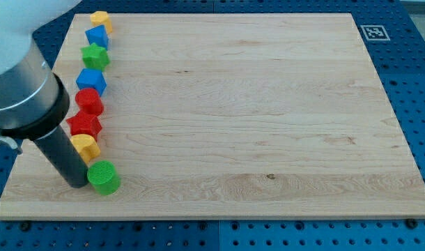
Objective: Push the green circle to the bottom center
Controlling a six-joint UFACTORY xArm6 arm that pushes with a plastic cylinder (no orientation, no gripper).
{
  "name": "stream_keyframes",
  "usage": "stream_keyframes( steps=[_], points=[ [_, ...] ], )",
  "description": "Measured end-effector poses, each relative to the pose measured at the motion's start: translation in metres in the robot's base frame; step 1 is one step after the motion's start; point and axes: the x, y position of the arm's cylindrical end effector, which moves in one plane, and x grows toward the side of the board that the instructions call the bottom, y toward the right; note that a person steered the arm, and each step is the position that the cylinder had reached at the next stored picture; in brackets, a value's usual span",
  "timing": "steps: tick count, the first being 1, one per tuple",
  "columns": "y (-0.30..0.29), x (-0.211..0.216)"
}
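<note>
The green circle (103, 177) lies near the board's bottom left. My tip (76, 183) touches its left side; the dark rod rises up and to the left into the arm's grey body. Above it a column of blocks runs up the left edge: a yellow block (84, 147) partly behind the rod, a red star (84, 125), a red block (90, 101), a blue block (91, 80), a green star (95, 56), a blue block (97, 36) and a yellow block (99, 20).
The wooden board (254, 125) sits on a blue pegboard table. A black-and-white marker tag (374, 32) lies off the board's top right corner. The arm's bulky body (17, 77) covers the left edge of the view.
</note>
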Motion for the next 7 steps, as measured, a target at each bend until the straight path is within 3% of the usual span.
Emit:
stream_keyframes(
  steps=[4, 7],
  points=[
    [0.091, 0.004],
    [0.093, 0.024]
  ],
)
